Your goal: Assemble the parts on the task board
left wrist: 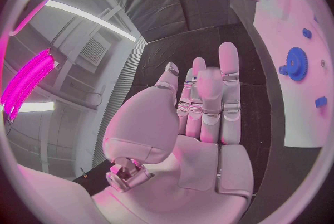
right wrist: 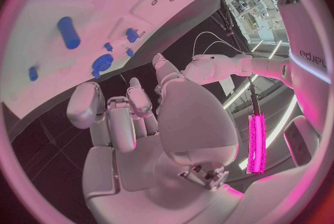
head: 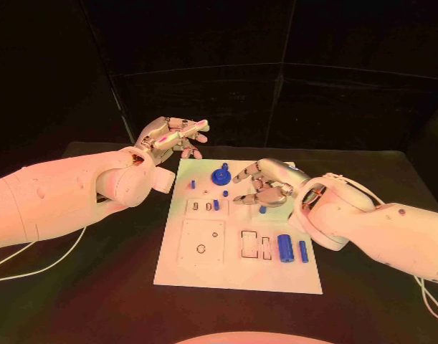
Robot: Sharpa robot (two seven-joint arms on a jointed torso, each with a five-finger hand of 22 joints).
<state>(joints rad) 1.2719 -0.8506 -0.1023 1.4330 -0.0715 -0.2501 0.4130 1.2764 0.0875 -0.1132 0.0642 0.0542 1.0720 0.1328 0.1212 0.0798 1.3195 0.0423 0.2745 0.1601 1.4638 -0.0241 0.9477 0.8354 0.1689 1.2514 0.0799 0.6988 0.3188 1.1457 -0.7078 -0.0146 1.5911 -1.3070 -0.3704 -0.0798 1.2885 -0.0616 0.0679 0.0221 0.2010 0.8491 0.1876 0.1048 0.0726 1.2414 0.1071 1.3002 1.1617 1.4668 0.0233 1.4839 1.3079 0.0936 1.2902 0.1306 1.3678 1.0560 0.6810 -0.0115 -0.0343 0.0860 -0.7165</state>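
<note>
The board (head: 241, 244) lies mid-table with blue parts on it: a gear (head: 221, 175) near its far edge, small pegs (head: 216, 205) around the middle, and two cylinders (head: 284, 249) lying side by side toward its near right. The left hand (head: 172, 136) hovers off the board's far left corner, fingers extended and apart, holding nothing. The right hand (head: 268, 183) hangs over the board just right of the gear, fingers curled loosely; nothing shows in its grasp.

There is one white board (head: 241, 266) on one black table (head: 94, 301). Two hands show: the left hand (head: 173, 136) and the right hand (head: 267, 182). One blue gear (head: 221, 175) sits on the board.
</note>
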